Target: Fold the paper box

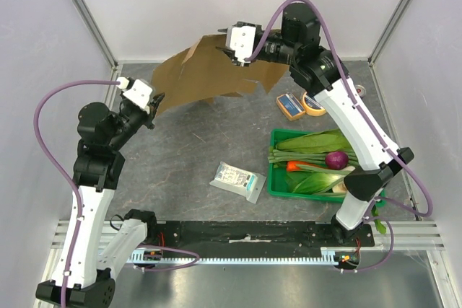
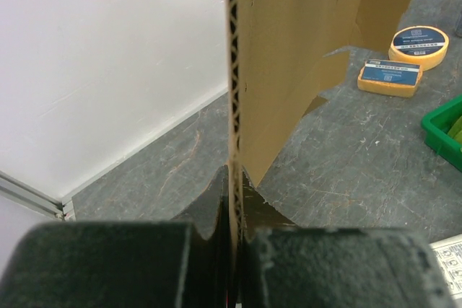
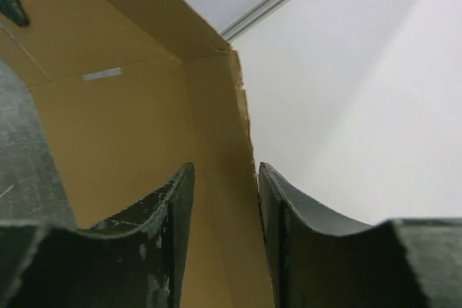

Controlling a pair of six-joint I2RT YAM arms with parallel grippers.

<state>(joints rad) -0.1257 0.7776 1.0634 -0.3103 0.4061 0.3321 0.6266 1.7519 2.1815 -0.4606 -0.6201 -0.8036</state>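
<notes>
The paper box [image 1: 209,73] is a large brown cardboard sheet with flaps, raised off the table at the back. My left gripper [image 1: 156,103] holds its lower left corner. In the left wrist view the corrugated edge [image 2: 232,70] runs straight up from between my left gripper's [image 2: 234,178] jaws, which are shut on it. My right gripper [image 1: 232,54] is at the box's top edge. In the right wrist view its two fingers straddle a flap [image 3: 216,128] of the box; the flap's edge lies against the right finger [image 3: 278,207]. A gap is left beside the left finger, so the right gripper [image 3: 224,178] is open.
A green crate [image 1: 278,178] of vegetables stands at the right. A white-and-blue packet [image 1: 237,180] lies in the middle. A yellow sponge [image 1: 290,106] and a tape roll [image 1: 314,104] sit right of the box. White walls close the back and sides.
</notes>
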